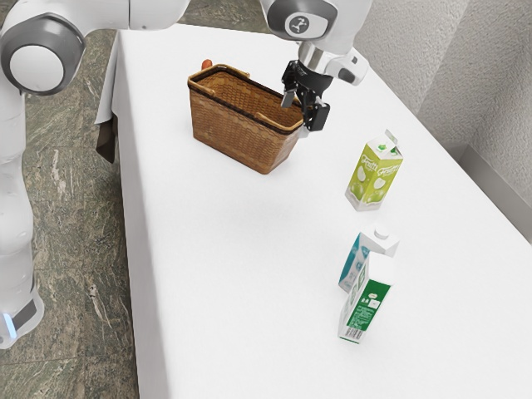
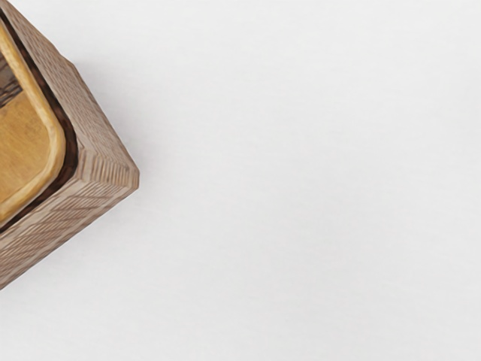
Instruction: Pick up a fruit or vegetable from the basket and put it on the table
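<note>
The gripper's [image 1: 300,115] jaws stand apart, with nothing grasped between them. They hang by the end of the wicker basket [image 1: 241,137] toward the exterior view's right; the wrist view has one corner of that basket, its dark rim and pale handle [image 2: 46,124] edging the opening, with white table [image 2: 301,188] beside it. The upright wicker wall and that rim stand between the jaws and the inside at this end.

At the basket's opposite end, a small orange item [image 1: 206,64] shows just above the rim; I cannot tell whether it is inside or behind. It is the one possible fruit or vegetable I can make out.

Farther along the table, toward the exterior view's right, stands a yellow-green carton [image 1: 374,176] with pale fruit pictures and white lettering too small to read surely. Nearer the camera is a white and teal carton [image 1: 356,259] with a round white cap, and just beside it a green and white carton [image 1: 368,303], with a barcode near its base and fine print I cannot read.
</note>
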{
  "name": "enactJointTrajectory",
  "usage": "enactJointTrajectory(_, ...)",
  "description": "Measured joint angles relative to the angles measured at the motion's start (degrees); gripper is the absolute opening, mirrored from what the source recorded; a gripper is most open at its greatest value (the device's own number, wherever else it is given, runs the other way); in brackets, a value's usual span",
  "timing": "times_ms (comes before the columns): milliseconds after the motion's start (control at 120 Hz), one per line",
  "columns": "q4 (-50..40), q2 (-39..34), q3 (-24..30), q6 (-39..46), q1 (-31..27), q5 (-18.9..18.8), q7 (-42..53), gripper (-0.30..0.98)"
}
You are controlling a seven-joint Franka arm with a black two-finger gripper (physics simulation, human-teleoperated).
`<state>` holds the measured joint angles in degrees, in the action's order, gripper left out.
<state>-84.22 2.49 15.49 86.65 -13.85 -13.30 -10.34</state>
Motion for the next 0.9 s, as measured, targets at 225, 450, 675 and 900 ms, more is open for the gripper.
enactJointTrajectory(225,-1.11,0.78,1.19,1.35,0.36,0.84,-0.02,0.69)
enactJointTrajectory(450,-2.18,5.82,0.90,3.48,8.55,3.60,-0.86,0.69)
enactJointTrajectory(675,-0.18,2.31,1.44,3.84,9.33,2.86,-1.19,0.69)
enactJointTrajectory(900,9.67,-2.36,-5.67,-2.39,14.08,2.87,-10.63,0.69)
